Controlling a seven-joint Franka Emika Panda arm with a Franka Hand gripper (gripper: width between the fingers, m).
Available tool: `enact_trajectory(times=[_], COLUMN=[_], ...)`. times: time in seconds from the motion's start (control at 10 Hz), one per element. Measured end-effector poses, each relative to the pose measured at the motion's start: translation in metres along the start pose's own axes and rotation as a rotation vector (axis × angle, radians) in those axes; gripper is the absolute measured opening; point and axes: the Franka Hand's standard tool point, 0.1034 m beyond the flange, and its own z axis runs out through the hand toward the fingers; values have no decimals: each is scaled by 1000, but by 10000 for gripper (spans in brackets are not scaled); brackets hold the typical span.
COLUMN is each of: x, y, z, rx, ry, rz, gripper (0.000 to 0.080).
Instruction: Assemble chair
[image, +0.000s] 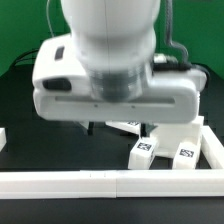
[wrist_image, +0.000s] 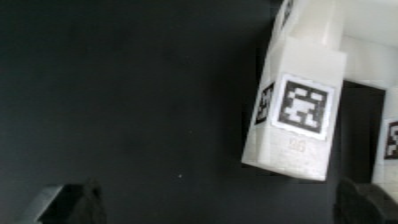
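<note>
Your released, empty fingers (wrist_image: 71, 205) are hovering with one just beside the chunky white plastic tagged chair piece (wrist_image: 294, 100) on the black desk (wrist_image: 125, 100), five o'clock in the exterior view, risking knocking it askew.

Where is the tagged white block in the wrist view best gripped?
Probably across its narrow width at the tagged middle, coming from above: the tagged white block is long and slim, with flat parallel sides that suit the open gripper.

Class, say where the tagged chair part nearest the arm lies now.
In the exterior view's lower right, the chair part lies close by the arm, beside a second tagged part, just beyond the long white rail.
</note>
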Motion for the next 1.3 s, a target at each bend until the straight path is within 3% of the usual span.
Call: enact_trajectory(times=[0.3,0.6,0.7,0.8,1.0,1.2,1.3], x=[-16,-62,-78,-85,-91,-91,-93], y=[7,-1,1,-2,-8,-8,-8], z=[-13,-30,-29,-33,-37,-35,-28], rx=[20,42,48,52,57,57,77], ry=[192,404,449,537,572,566,540], rz=[27,23,26,38,53,57,115], gripper=[648,648,648,648,648,648,648])
